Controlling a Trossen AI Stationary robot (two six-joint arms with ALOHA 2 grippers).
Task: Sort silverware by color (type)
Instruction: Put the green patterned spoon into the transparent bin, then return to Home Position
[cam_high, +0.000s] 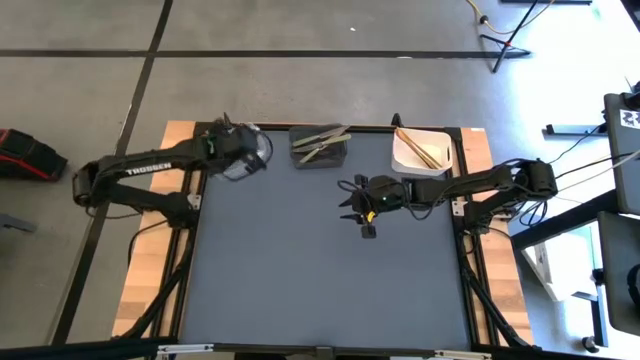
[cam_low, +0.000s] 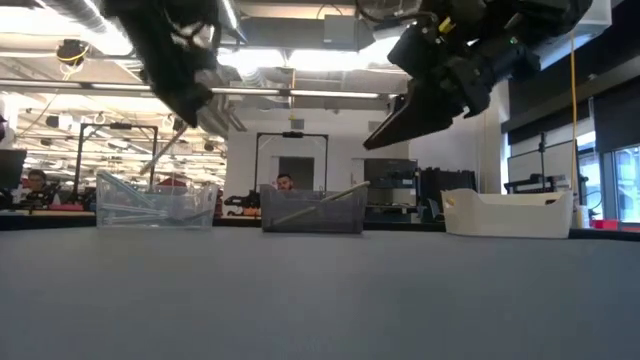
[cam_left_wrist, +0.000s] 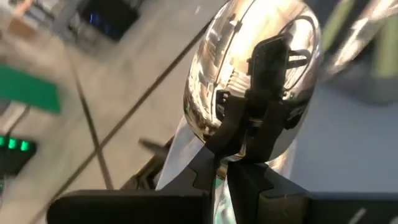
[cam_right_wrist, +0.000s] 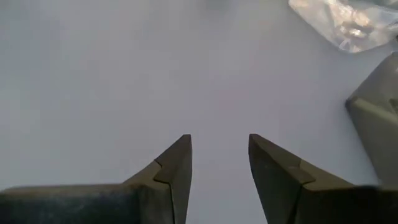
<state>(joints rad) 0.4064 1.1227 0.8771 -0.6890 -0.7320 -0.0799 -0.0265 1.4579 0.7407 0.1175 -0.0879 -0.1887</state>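
Silver fills the left wrist view: a shiny spoon (cam_left_wrist: 249, 68), bowl outward, is clamped between the left gripper's (cam_left_wrist: 239, 140) dark fingers (cam_left_wrist: 273, 81), which are closed across its neck. From above, that left gripper (cam_high: 232, 148) hangs over the clear bin (cam_high: 255, 150) at the table's far left corner, and the low view shows this bin (cam_low: 155, 205) already holding pale, glinting pieces, so the step in hand looks like dropping a silver spoon among its own kind. Doing it well probably means centring the spoon over the bin's opening, tilting the handle downward inside the walls and only then spreading the fingers, so the piece slides in rather than bouncing off the rim. Next along the far edge sits the dark bin (cam_high: 320, 147) with olive-green utensils (cam_high: 322, 138) lying crosswise in it, and beyond that the white bin (cam_high: 422, 152) with slim copper-orange sticks (cam_high: 418, 146) leaning inside. Farther out, the right gripper (cam_high: 362, 200) waits above the grey table (cam_high: 320, 270) near its middle right, fingers (cam_right_wrist: 177, 165) apart and holding nothing, with only bare mat beneath it in its wrist view. No loose silverware shows on the mat in the overhead view, which suggests the sorting is close to finished once this spoon is released. Office space and a seated person show beyond the bins.
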